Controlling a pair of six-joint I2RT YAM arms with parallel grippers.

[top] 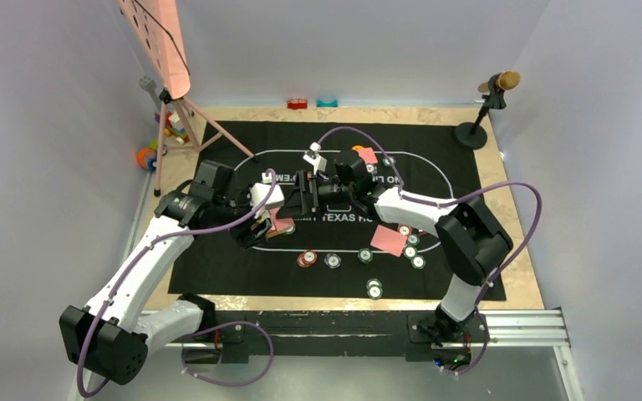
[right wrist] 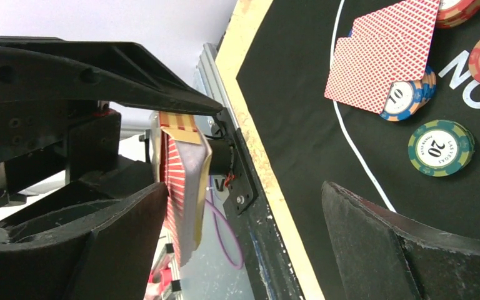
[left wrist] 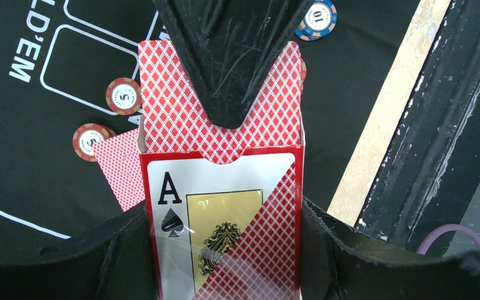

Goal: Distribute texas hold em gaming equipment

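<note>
Left tool [top: 261, 225] is clamped on the sides of the card box [left wrist: 222, 212], holding it above the mat [top: 217, 251] near the middle of the surface [top: 520, 284], slightly toward the left edge. The box mouth is open and the deck [left wrist: 181, 112] sticks out, red backs toward the left wrist camera. Right tool [top: 301, 199] is spread wide and grips nothing; one of its fingers [left wrist: 231, 56] lies across the top card's back. Handling, my read: the deck is light and glossy, the cards slide on each other, and a single card is thin and bendy. So pinch the exposed end face-to-back with light force and pull straight along the box, or several come out together. The box is thin cardboard and crushes if squeezed harder. Chips [top: 332, 261] are hard, small and low; take them across the rim, and note that stacks can topple. Counts: one box, one deck, card count inside can't tell. At least four loose cards: far card [top: 368, 155] near the far edge, near-right card [top: 387, 241] toward the near-right corner, two overlapping under-box cards [left wrist: 120, 169] on the mat below the box. About ten chip spots in the top view, mostly toward the near edge and near-right corner; some are stacks, so the total can't be told. One orange button disc [top: 357, 149] sits beside the far card; the blue one is not found.
</note>
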